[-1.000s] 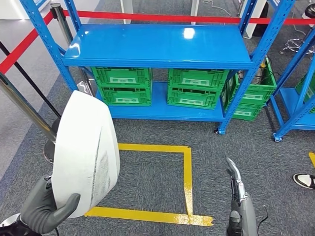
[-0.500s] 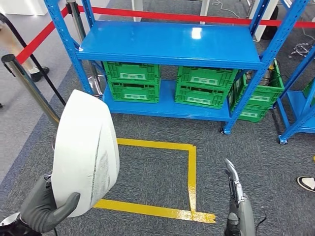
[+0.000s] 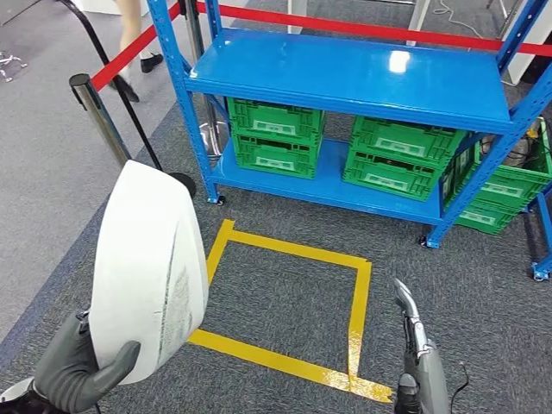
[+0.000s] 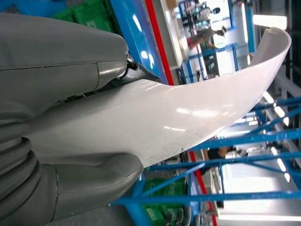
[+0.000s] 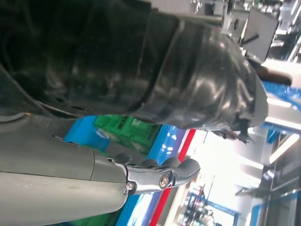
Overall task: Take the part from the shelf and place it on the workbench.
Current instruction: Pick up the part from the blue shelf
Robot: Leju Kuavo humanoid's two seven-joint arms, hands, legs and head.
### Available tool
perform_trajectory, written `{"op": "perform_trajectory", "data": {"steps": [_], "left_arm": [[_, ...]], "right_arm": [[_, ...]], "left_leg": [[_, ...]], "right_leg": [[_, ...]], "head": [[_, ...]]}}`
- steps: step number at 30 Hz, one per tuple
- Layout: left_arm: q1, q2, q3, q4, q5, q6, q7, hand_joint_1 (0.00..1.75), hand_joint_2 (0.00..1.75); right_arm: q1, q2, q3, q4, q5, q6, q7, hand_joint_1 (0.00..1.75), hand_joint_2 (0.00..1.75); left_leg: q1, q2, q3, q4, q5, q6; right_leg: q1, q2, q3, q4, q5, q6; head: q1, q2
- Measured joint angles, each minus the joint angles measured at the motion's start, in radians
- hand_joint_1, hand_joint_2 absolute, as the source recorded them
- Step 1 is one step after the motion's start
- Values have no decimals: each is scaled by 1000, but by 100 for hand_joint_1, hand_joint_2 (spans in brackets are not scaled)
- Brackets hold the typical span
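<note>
Left hand [image 3: 78, 369] gripping white curved part [image 3: 148, 269] from below, thumb hooked over lower edge, held upright, likely for carrying to workbench. Blue shelf [image 3: 351, 73] ahead, green crates [image 3: 277, 136] beneath. Right hand [image 3: 417, 349] empty, fingers extended, hanging free.

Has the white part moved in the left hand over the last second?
No. The part sits the same in the left hand; only the camera turned, shifting the shelf.
</note>
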Motion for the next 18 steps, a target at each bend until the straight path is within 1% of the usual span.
{"op": "perform_trajectory", "data": {"steps": [1, 2, 3, 4, 5, 6, 7, 8, 9, 10, 11, 12, 13, 14, 15, 16, 17, 18], "left_arm": [[1, 0, 0, -1, -3, 2, -1, 175, 175], [4, 0, 0, -2, -7, 5, -2, 175, 175], [7, 0, 0, -3, -11, 9, -4, 175, 175], [12, 0, 0, -5, -15, 12, -6, 175, 175], [15, 0, 0, -8, -20, 16, -9, 175, 175], [17, -1, 0, -11, -25, 20, -13, 175, 175], [20, -1, -1, -14, -30, 25, -15, 175, 175], [21, -1, -1, -15, -35, 28, -17, 175, 175], [24, -1, -1, -15, -38, 31, -18, 175, 175], [28, -1, -1, -15, -40, 32, -18, 175, 175], [30, -2, -1, -15, -41, 33, -18, 175, 175], [32, -2, -1, -16, -41, 33, -18, 175, 175], [33, -3, -1, -16, -42, 33, -19, 175, 175], [33, -3, -1, -16, -42, 33, -19, 175, 175], [33, -3, -1, -17, -42, 34, -19, 175, 175], [34, -4, -2, -18, -43, 35, -20, 175, 175], [36, -5, -2, -20, -44, 37, -20, 175, 175], [39, -5, -2, -22, -47, 40, -21, 175, 175]], "right_arm": [[0, 0, 0, 0, 1, 2, 1, 0, 0], [-1, 0, 0, 0, 3, 5, 1, 0, 0], [-2, 0, 0, 0, 4, 7, 2, 0, 0], [-3, 0, 0, -1, 4, 10, 3, 0, 0], [-3, 0, 0, -1, 5, 12, 3, 0, 0], [-3, 0, 0, -2, 5, 15, 3, 0, 0], [-3, 0, 0, -2, 4, 17, 3, 0, 0], [-1, 0, 0, -2, 4, 19, 3, 0, 0], [0, 0, 1, -2, 3, 21, 3, 0, 0], [0, -1, 1, -2, 3, 23, 4, 0, 0], [0, -1, 1, -2, 3, 23, 4, 0, 0], [0, -1, 1, -2, 2, 24, 4, 0, 0], [0, -1, 1, -2, 2, 24, 4, 0, 0], [0, -1, 1, -2, 3, 24, 4, 0, 0], [0, -1, 1, -2, 3, 25, 3, 0, 0], [0, -1, 2, -2, 3, 25, 3, 0, 0], [0, -1, 2, -2, 3, 26, 3, 0, 0], [0, -1, 1, -2, 2, 27, 3, 0, 0]], "left_leg": [[-4, 11, 9, -24, 4, 8], [-8, 6, 5, -27, 5, 15], [-8, -6, 2, -29, 8, 21], [-6, -15, 0, -32, 12, 27], [-3, -25, -1, -36, 17, 34], [0, -34, -2, -40, 22, 41], [2, -44, -4, -41, 26, 45], [3, -54, -9, -41, 29, 49], [3, -66, -13, -40, 31, 50], [2, -78, -16, -38, 32, 50], [2, -91, -17, -36, 33, 49], [2, -105, -18, -33, 34, 48], [3, -118, -19, -29, 33, 46], [2, -130, -21, -25, 32, 43], [1, -142, -26, -19, 32, 38], [1, -154, -32, -15, 33, 31], [1, -165, -39, -13, 36, 23], [3, -178, -45, -12, 41, 15]], "right_leg": [[2, -9, 0, 1, 0, 4], [4, -18, 0, 1, 0, 9], [3, -28, 1, 0, 1, 14], [2, -24, -1, 3, -5, 19], [1, -7, -8, 18, -20, 24], [-1, 20, -25, 56, -46, 29], [-3, 52, -53, 116, -81, 32], [-4, 74, -87, 190, -115, 34], [-5, 84, -119, 257, -140, 35], [-6, 88, -138, 295, -146, 36], [-6, 89, -137, 292, -130, 35], [-7, 94, -116, 247, -96, 34], [-9, 109, -81, 175, -55, 32], [-11, 132, -49, 105, -27, 30], [-14, 152, -25, 53, -13, 28], [-15, 167, -11, 25, -10, 27], [-14, 167, -8, 19, -14, 23], [-14, 157, -6, 17, -13, 18]], "head": [[0, 0], [1, 0], [1, 0], [1, 0], [3, 0], [5, 0], [7, 0], [9, 0], [9, 0], [9, 0], [10, 0], [10, 0], [10, 0], [10, 0], [9, 0], [9, 0], [9, 0], [8, 0]]}}
